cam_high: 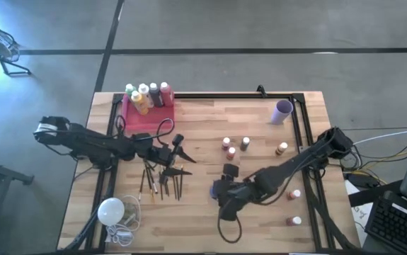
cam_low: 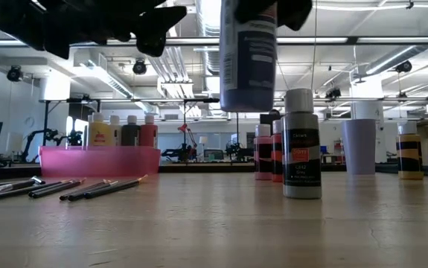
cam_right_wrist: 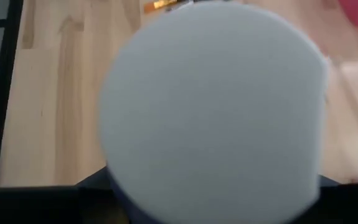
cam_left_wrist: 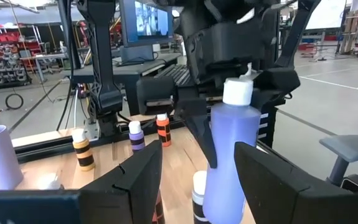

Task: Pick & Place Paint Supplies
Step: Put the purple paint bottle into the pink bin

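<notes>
**Right pincer holding a purple paint bottle above the table; left pincer spread over the paintbrushes.**

High view: the right pincer (cam_high: 226, 193) sits near the table's (cam_high: 203, 230) middle, and the left pincer (cam_high: 177, 151) is held level with fingers spread high above the dark paintbrushes (cam_high: 162, 180). A pink tray (cam_high: 128, 117) at the far edge holds several white-capped bottles (cam_high: 148, 95); small bottles (cam_high: 236, 144) stand scattered right of centre, near a lilac cup (cam_high: 282, 111). Low view: the purple paint bottle (cam_low: 248, 59) hangs clear of the wood, pinched from above, with a grey bottle (cam_low: 301, 145) standing beneath and beside it. Left wrist view: the right pincer (cam_left_wrist: 228, 68) clasps the purple bottle below its white cap. Right wrist view: the white cap (cam_right_wrist: 213, 112) fills the frame.
</notes>
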Motion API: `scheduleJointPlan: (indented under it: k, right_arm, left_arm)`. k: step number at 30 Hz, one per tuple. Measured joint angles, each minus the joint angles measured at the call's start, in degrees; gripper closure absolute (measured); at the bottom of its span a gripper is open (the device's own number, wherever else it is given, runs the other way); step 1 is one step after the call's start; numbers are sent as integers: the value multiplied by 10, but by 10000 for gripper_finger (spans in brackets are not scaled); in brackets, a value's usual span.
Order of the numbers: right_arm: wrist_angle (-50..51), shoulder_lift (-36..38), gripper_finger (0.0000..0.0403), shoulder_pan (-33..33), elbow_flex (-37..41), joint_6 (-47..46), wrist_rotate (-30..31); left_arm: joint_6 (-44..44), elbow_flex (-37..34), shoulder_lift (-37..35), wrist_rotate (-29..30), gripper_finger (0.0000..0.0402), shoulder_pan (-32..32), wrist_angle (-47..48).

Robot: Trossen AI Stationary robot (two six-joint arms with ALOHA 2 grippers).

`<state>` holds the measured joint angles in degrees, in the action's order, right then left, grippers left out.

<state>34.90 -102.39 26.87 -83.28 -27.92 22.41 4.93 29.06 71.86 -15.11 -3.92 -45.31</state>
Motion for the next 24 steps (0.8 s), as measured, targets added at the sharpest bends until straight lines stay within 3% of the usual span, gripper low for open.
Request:
scheduleJointPlan:
  k: [11, 24]
  right_arm:
    - [-16, 0, 219, -60, -3, 82, 3]
    - [-42, 0, 218, -96, -7, 117, 2]
  left_arm:
    - [-3, 55, 54, -5, 195, -5, 1]
    - [-5, 92, 87, -5, 195, -7, 1]
